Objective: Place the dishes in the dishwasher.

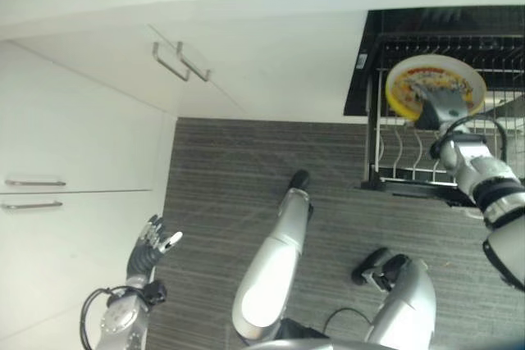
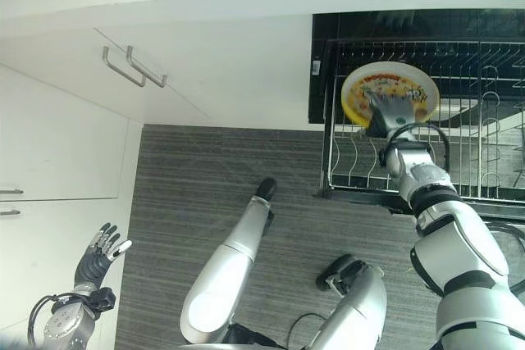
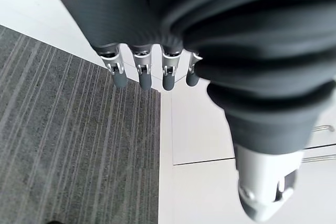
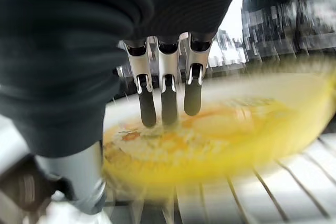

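A yellow-rimmed plate (image 1: pixel 449 78) with a patterned face hangs tilted over the pulled-out dishwasher rack (image 1: pixel 392 171). My right hand (image 1: pixel 440 109) is opening on it. In the right wrist view the fingers (image 4: pixel 163 97) lie across the plate's face (image 4: pixel 247 140) and the thumb sits under its rim. The plate is above the wire tines near the rack's back left; whether it touches them I cannot tell. Low at the left, my left hand (image 1: pixel 152 243) is open beside the white cabinet, its fingers (image 3: pixel 142 73) straight and holding nothing.
White cabinet doors with bar handles (image 1: pixel 180 61) run along the left and far side, and two drawer handles (image 1: pixel 33 182) sit at the left edge. A grey striped floor (image 1: pixel 230 170) lies between the cabinets and the dark dishwasher opening (image 2: pixel 410 26).
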